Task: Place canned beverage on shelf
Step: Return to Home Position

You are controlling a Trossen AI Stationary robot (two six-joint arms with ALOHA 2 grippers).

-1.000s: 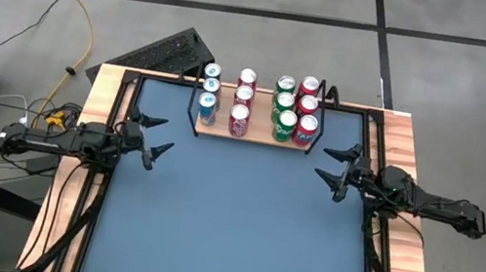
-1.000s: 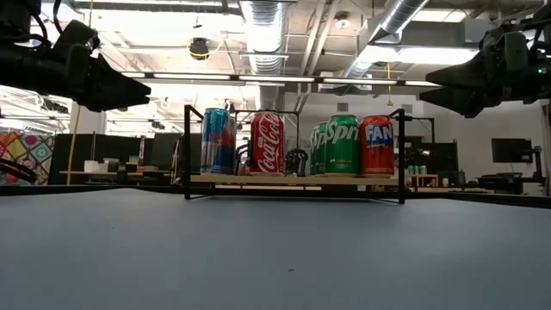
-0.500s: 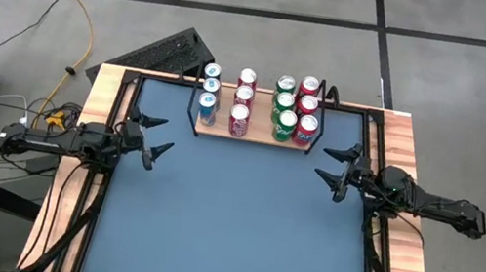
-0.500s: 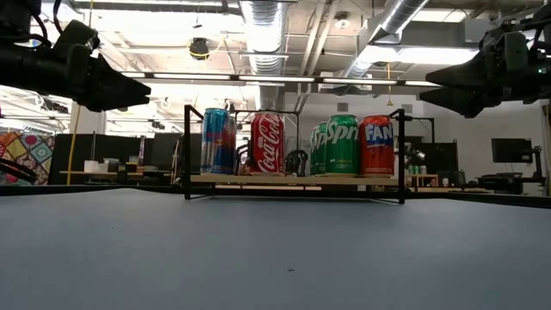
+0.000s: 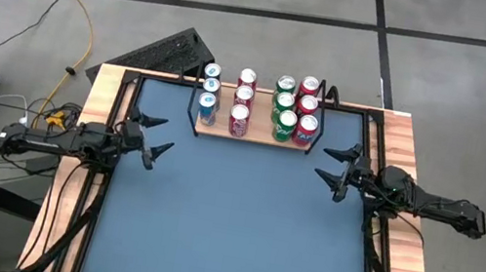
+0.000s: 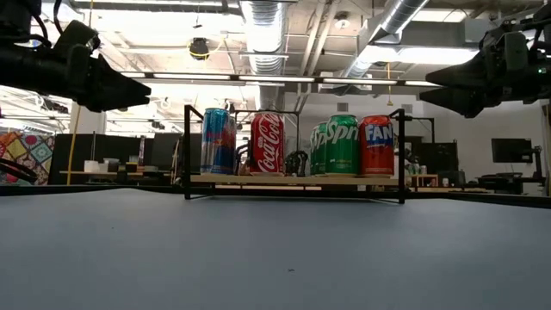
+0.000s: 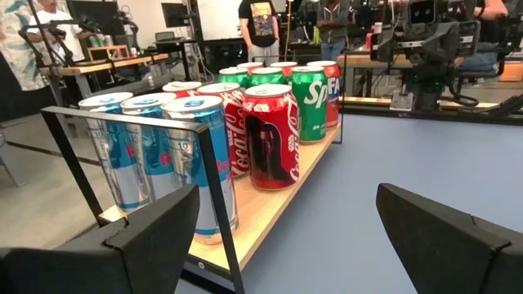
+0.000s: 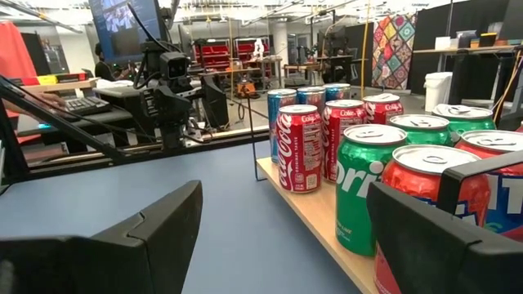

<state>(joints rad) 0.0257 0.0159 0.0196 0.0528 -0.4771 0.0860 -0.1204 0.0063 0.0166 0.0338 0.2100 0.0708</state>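
Note:
The shelf (image 5: 256,135), a light-wood board with black wire ends, stands at the table's far edge. On it stand several cans in four rows: blue (image 5: 208,104), red cola (image 5: 239,121), green (image 5: 285,125) and red-orange (image 5: 305,132). My left gripper (image 5: 153,138) hovers open at the table's left edge, pointing level toward the middle. My right gripper (image 5: 336,167) hovers open at the right edge, facing it. Neither holds anything. In the low view the front cans (image 6: 268,143) stand upright on the board (image 6: 293,180).
The blue table top (image 5: 233,223) lies bare between the two grippers and toward the near edge. A black keyboard-like object (image 5: 170,52) lies on the floor beyond the table's far left corner. People stand in the room behind (image 7: 263,24).

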